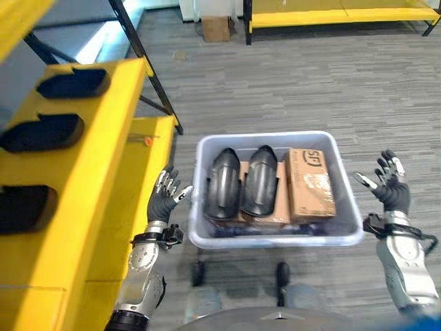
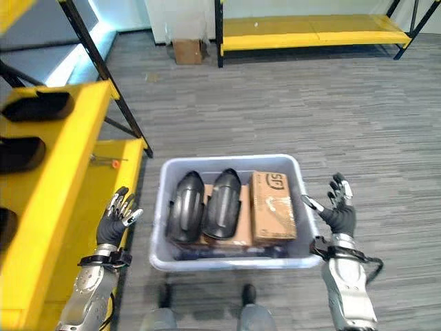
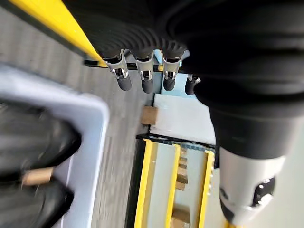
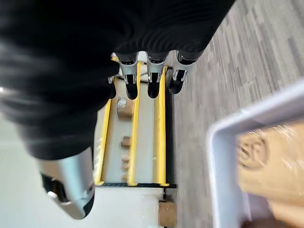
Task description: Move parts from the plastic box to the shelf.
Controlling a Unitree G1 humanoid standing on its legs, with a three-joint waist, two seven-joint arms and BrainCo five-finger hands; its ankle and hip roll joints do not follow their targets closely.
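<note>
A pale grey plastic box [image 1: 200,234] stands on the floor in front of me. Inside lie two black moulded parts [image 1: 224,183] [image 1: 260,179] side by side and a brown cardboard box [image 1: 310,183] to their right. My left hand [image 1: 165,196] hovers open just left of the box, fingers spread, holding nothing. My right hand [image 1: 389,186] is raised open just right of the box, also holding nothing. The yellow shelf [image 1: 103,179] rises at the left, with black parts [image 1: 72,83] [image 1: 41,132] lying on it.
A black shelf leg [image 1: 148,62] slants down behind the yellow shelf. Another yellow rack [image 1: 337,15] and a small cardboard box [image 1: 216,27] stand at the far end of the grey floor. A small orange item [image 1: 147,141] lies on the lower shelf board.
</note>
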